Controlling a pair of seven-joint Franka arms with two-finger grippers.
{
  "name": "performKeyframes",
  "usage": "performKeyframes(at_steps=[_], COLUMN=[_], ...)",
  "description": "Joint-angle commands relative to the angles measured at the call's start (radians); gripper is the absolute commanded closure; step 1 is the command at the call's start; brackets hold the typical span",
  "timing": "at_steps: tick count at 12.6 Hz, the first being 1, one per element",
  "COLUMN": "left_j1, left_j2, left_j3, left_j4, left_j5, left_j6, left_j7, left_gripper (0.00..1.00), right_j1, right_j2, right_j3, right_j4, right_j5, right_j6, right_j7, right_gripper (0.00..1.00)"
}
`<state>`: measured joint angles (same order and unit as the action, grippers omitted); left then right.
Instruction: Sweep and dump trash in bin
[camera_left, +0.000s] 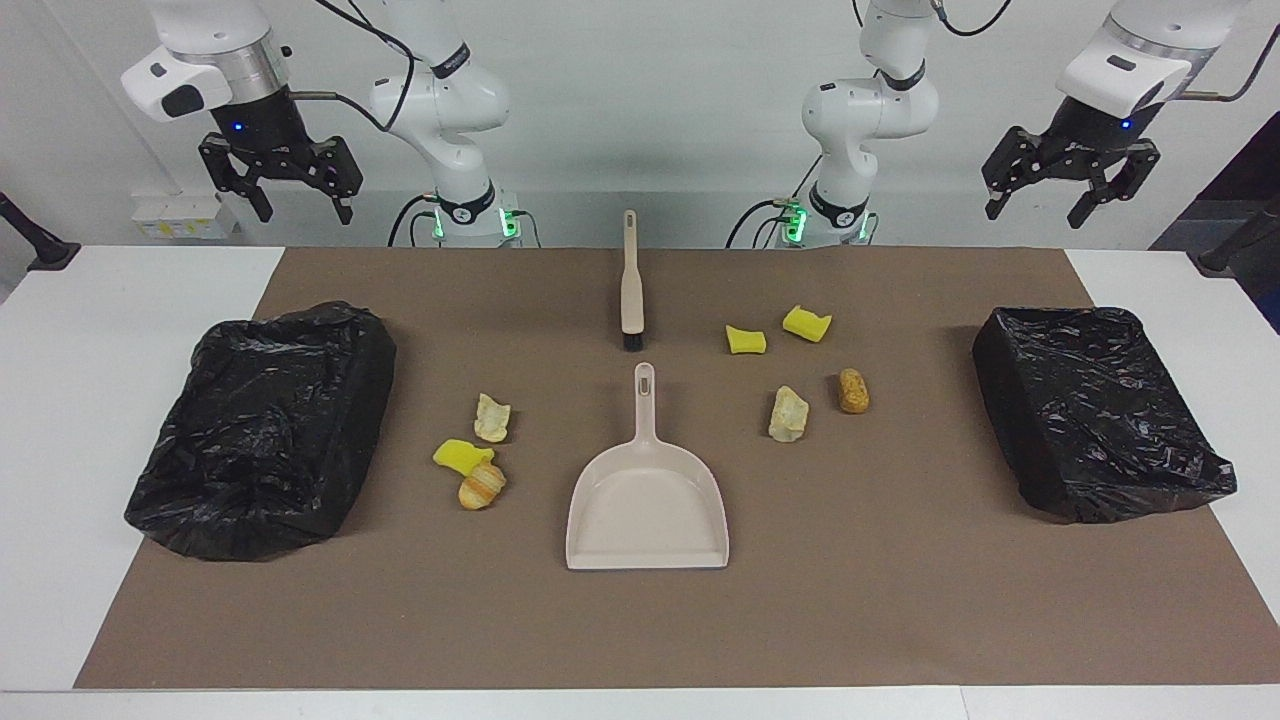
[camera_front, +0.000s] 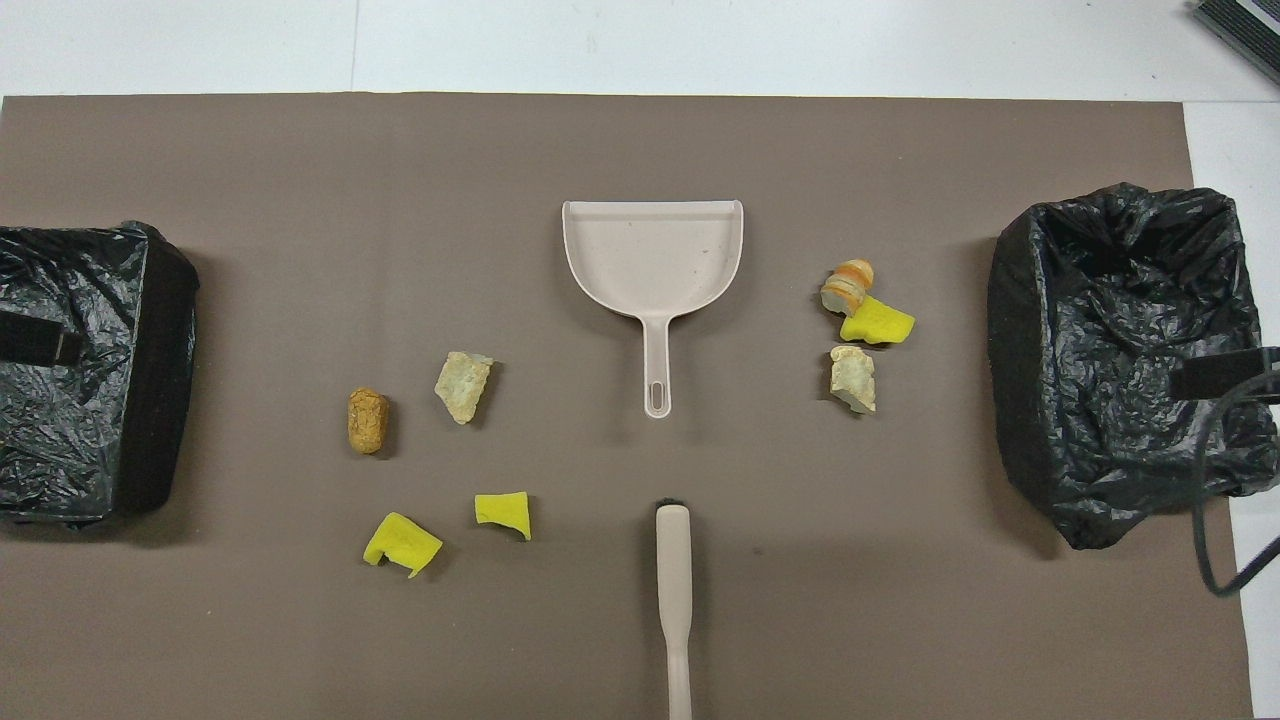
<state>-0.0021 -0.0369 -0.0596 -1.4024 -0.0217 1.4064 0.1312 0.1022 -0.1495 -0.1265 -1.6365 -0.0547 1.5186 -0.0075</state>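
A: where's the trash (camera_left: 787, 413)?
B: seven scraps scattered on the counter (camera_left: 900, 600) either side of the dustpan (camera_left: 648, 505). Left gripper (camera_left: 1070, 195) and right gripper (camera_left: 283, 190) both hang up high, fingers spread, holding nothing.

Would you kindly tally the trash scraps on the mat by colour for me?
Yellow scraps: 3
Cream scraps: 2
Brown scraps: 2
Total: 7
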Motion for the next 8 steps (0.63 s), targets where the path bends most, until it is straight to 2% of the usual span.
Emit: performKeyframes(at_steps=[1,8], left_j1=[0.019,0.01], left_j2=[-0.009,-0.029], left_j3=[-0.012,-0.012], left_j4=[0.01,-0.013], left_j5=[-0.009,-0.011], left_j6=[-0.012,-0.024], left_j7=[-0.004,-0.01], left_gripper=[0.0,0.0], right_j1=[-0.006,-0.012], right_j2=[-0.01,-0.009], right_j3=[0.004,0.004], right_j4=[-0.013,-0.013], right_j5=[0.003,0.004], right_j6=[0.005,0.008], right_j7=[0.014,0.018], right_gripper=[0.0,0.0])
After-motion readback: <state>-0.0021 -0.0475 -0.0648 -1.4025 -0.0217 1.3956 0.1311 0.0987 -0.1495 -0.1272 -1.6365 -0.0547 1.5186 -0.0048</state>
